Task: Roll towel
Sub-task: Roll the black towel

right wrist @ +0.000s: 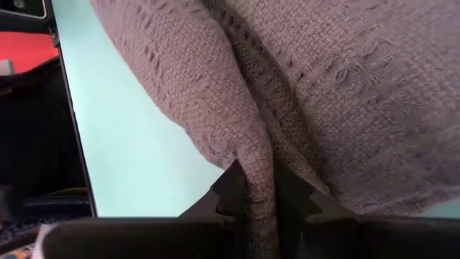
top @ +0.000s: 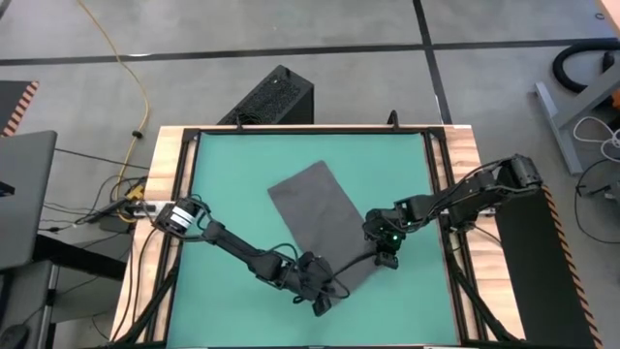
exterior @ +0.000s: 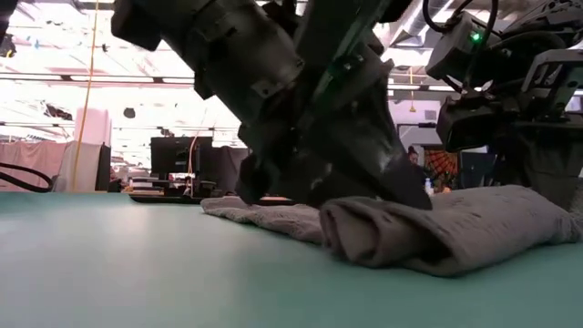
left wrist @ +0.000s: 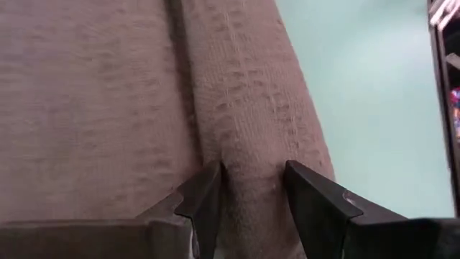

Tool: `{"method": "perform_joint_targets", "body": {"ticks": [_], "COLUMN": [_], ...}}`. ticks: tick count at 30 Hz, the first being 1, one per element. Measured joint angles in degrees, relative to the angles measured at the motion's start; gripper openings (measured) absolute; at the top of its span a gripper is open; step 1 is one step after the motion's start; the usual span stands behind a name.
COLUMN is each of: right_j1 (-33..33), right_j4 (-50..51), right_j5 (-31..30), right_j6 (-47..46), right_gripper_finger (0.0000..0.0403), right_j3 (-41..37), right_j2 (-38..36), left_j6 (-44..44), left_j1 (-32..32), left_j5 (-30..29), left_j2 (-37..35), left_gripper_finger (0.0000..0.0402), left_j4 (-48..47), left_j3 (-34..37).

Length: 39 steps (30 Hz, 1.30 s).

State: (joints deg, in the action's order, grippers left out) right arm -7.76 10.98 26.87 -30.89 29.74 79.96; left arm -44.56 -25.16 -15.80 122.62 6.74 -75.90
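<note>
The dark grey towel (top: 312,206) lies slantwise on the teal mat (top: 223,174), its far part flat and its near end turned over into a thick roll (exterior: 428,232). My left gripper (top: 318,291) is at the near-left end of that roll, part open around it. My right gripper (top: 385,254) is at the roll's right end, shut on a fold of it. In the low view the left gripper (exterior: 319,173) stands in front and the right gripper (exterior: 510,118) behind it at the right. My left gripper has the towel's rolled near edge (left wrist: 248,165) between its two fingers (left wrist: 205,198), which lie across the roll. The roll rests on the mat. My right gripper pinches a raised fold of several layers (right wrist: 260,169) at the roll's other end between its two fingertips (right wrist: 230,188). The cloth rests on the mat beside them.
The mat is framed by a wooden table border with black rails (top: 441,174). A black box (top: 276,97) stands on the floor beyond the far edge. Bare mat (top: 232,155) shows to the left and far side of the towel.
</note>
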Motion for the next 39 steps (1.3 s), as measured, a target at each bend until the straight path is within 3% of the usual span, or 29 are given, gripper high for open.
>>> {"method": "perform_joint_targets", "body": {"ticks": [5, 11, 17, 25, 31, 33, 37, 39], "right_j1": [0.02, 1.67, 2.73, 1.37, -13.12, -19.22, -28.89, -32.47], "right_j4": [-0.56, 3.25, 12.03, 16.22, 9.58, 6.61, 3.14, -0.15], "right_j5": [0.49, 5.41, 5.73, 0.93, -8.35, -14.23, -28.32, -31.44], "right_j6": [0.59, 3.63, 6.88, 14.30, 33.38, 37.41, 39.39, 38.23], "right_gripper_finger": [0.0097, 0.0156, 0.0196, 0.0201, 0.0200, 0.0200, 0.0200, 0.0200], "right_j3": [0.00, -0.02, 0.11, 0.11, -0.82, -1.25, -1.29, -1.29], "right_j2": [-0.03, -2.02, -8.97, -20.31, -23.77, -23.23, -20.92, -19.30], "left_j6": [-1.61, 3.52, 5.69, 6.59, 8.01, 8.32, 7.96, 7.35], "left_j1": [0.68, 2.03, 3.46, 3.75, 2.45, 1.60, 0.42, 0.41], "left_j5": [3.62, 8.59, 13.48, 17.24, 18.12, 18.09, 18.12, 18.19], "left_j2": [2.10, 3.19, 2.52, 2.41, 2.28, 2.22, 2.16, 2.15], "left_gripper_finger": [0.0123, 0.0015, 0.0004, 0.0002, 0.0001, 0.0001, 0.0000, 0.0000], "left_j4": [3.00, 8.63, 6.43, 2.88, -0.30, 0.16, 2.27, 2.82], "left_j3": [-0.44, -0.39, -0.37, -0.37, 0.09, 0.69, 2.48, 2.99]}}
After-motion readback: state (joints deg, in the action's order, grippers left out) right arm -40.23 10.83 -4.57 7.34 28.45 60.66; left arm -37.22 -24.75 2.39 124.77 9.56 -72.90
